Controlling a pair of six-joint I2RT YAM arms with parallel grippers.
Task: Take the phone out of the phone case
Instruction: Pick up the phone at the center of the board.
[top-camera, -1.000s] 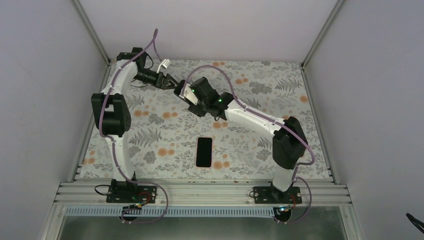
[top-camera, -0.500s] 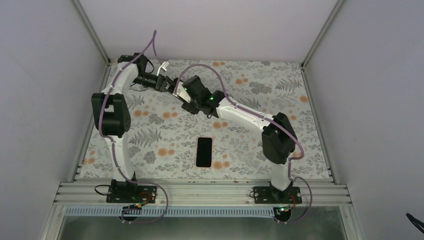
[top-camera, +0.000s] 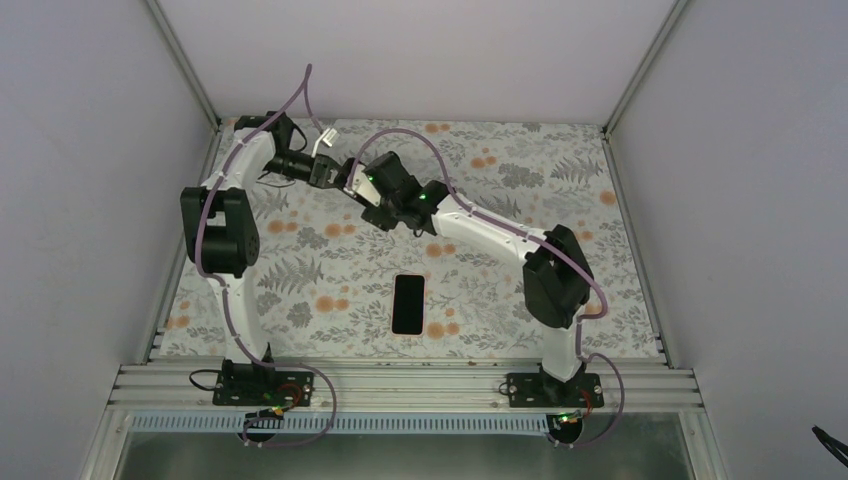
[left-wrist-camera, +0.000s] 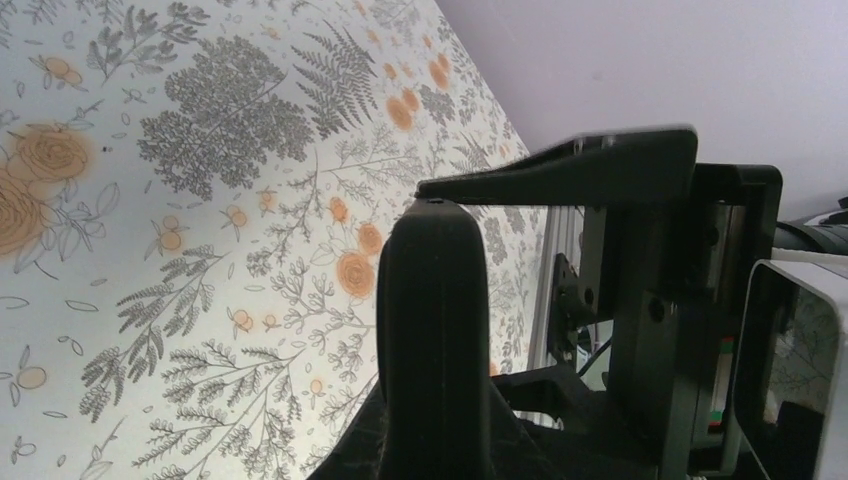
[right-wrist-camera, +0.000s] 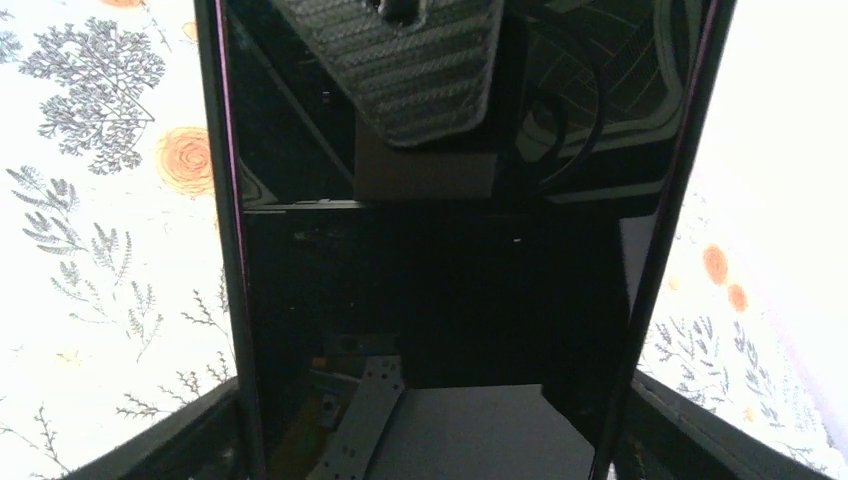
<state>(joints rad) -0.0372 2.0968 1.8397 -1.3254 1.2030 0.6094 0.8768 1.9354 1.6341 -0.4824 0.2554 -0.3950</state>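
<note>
Nearest me, a flat black rectangle (top-camera: 407, 304) lies on the floral-patterned surface (top-camera: 500, 170). It sits a little out from the two arm bases, between them, and apart from both arms. I cannot tell from here whether it is the phone or the case.

Further out, the left arm (top-camera: 222, 228) climbs along the left side with its elbow bent. Its forearm turns rightward near the far-left corner. The right arm (top-camera: 500, 236) stretches diagonally from its near-right base across to that same far-left area.

There the two wrists meet almost nose to nose. The right gripper (top-camera: 352, 184) has its jaws set wide, opening off the two long edges of a glossy black slab (right-wrist-camera: 430, 280) with a thin dark rim down each side. The slab is held up off the surface. I cannot tell whether a case is on it.

The left gripper (left-wrist-camera: 432, 198) has its jaws pinched nearly together, tips slightly apart, just beside the right wrist. On the right wrist camera a weave-textured dark pad (right-wrist-camera: 420, 70) lies over the far end of the slab's shiny face. The left jaws pinch the slab's edge.
</note>
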